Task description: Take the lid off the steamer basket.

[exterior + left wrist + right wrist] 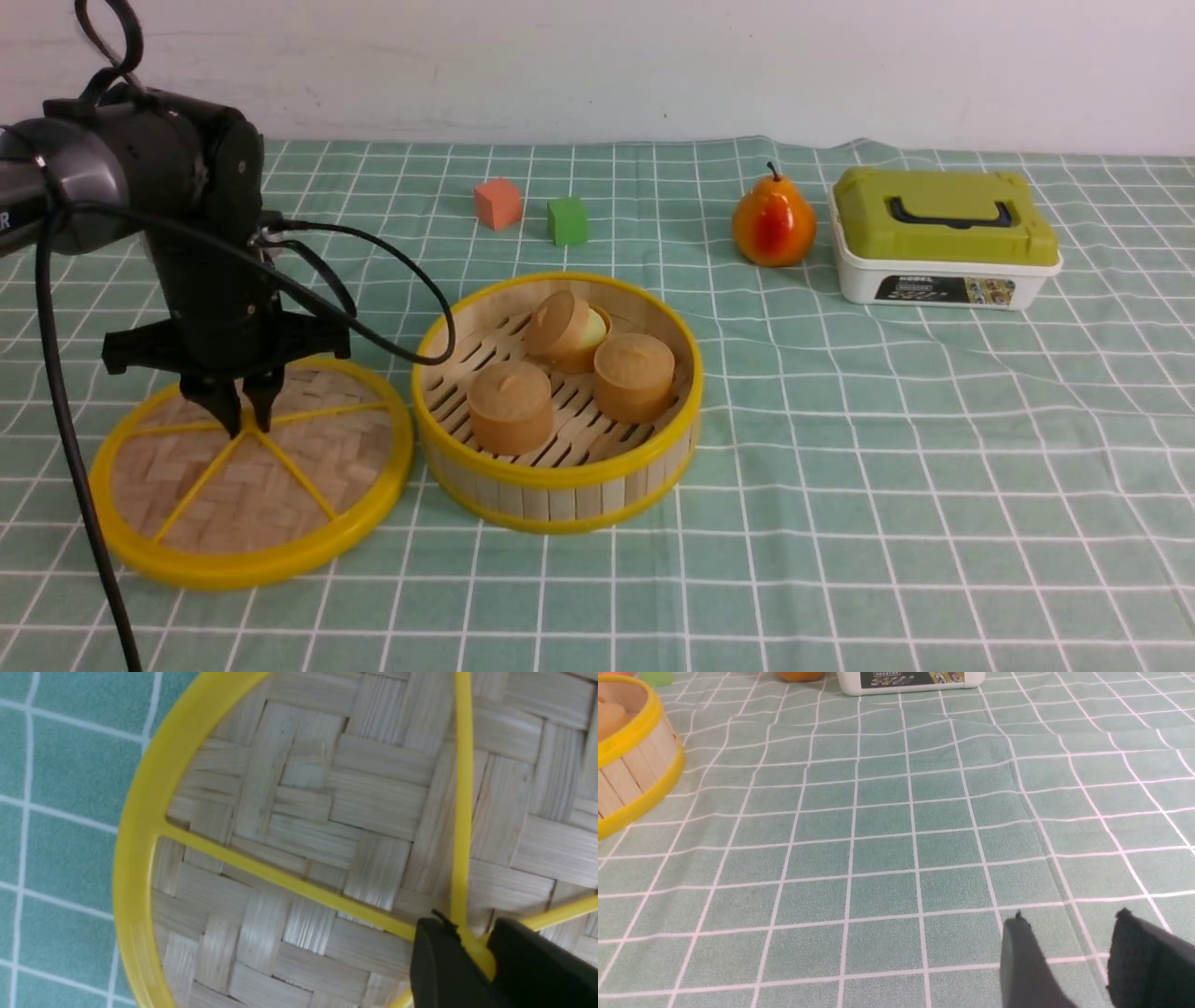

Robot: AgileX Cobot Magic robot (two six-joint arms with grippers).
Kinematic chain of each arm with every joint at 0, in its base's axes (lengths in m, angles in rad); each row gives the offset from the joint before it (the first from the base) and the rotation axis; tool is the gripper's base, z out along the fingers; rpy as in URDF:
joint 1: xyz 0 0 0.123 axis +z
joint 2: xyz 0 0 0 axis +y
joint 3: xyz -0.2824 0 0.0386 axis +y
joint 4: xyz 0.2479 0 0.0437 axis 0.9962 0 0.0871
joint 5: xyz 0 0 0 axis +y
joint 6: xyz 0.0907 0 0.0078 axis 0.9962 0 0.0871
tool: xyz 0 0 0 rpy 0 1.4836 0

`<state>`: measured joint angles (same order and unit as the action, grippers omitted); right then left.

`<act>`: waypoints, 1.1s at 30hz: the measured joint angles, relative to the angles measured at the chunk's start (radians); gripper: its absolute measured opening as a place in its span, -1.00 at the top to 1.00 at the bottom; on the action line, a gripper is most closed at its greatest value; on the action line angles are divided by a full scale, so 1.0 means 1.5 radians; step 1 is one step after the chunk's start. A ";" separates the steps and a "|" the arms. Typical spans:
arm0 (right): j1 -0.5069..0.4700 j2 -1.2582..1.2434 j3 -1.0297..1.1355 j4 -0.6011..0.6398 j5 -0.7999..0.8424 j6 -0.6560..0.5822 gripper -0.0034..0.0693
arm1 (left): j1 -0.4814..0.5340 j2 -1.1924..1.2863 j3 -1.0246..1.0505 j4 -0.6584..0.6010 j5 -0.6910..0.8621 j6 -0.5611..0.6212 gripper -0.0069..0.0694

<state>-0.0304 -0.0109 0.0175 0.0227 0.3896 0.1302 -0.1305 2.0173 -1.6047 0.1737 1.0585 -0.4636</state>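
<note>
Nearest you, the lid is off, beside the steamer basket; your left fingers are clamped on its centre knob, while your right fingers stand apart over the surface.

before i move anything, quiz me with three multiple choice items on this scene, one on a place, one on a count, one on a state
1. Where is the lid?
A) on top of the basket
B) on the cloth, left of the basket
C) on the white box

2. How many blocks stand at the back?
A) two
B) four
C) five

3. How does the left end effector stand?
A) wide open above the pear
B) shut on a block
C) closed on the lid's centre knob

Key:
1. B: the lid lies flat on the cloth, beside the open basket.
2. A: one red block and one green block.
3. C: the left end effector has its tips on either side of the yellow knob.
</note>
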 joint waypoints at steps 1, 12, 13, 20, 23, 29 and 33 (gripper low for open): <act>0.000 0.000 0.000 0.000 0.000 0.000 0.24 | 0.000 0.000 0.000 0.002 -0.005 -0.001 0.47; 0.000 0.000 0.000 0.000 0.000 0.000 0.24 | 0.000 -0.001 -0.065 0.026 0.051 -0.003 -0.12; 0.000 0.000 0.000 0.000 0.000 0.000 0.24 | 0.000 -0.001 -0.068 0.026 0.059 0.000 -0.12; 0.000 0.000 0.000 0.000 0.000 0.000 0.24 | 0.000 -0.066 -0.140 -0.021 0.107 0.120 0.63; 0.000 0.000 0.000 0.000 0.000 0.000 0.24 | 0.000 -0.135 -0.132 -0.077 0.114 0.143 0.85; 0.000 0.000 0.000 0.000 0.000 0.000 0.24 | 0.000 -0.252 -0.019 -0.160 0.117 0.222 0.85; 0.000 0.000 0.000 0.000 0.000 0.000 0.24 | 0.000 -0.388 0.150 -0.216 0.112 0.274 0.85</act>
<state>-0.0304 -0.0109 0.0175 0.0227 0.3896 0.1302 -0.1305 1.4350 -1.3799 -0.1501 1.2263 -0.0533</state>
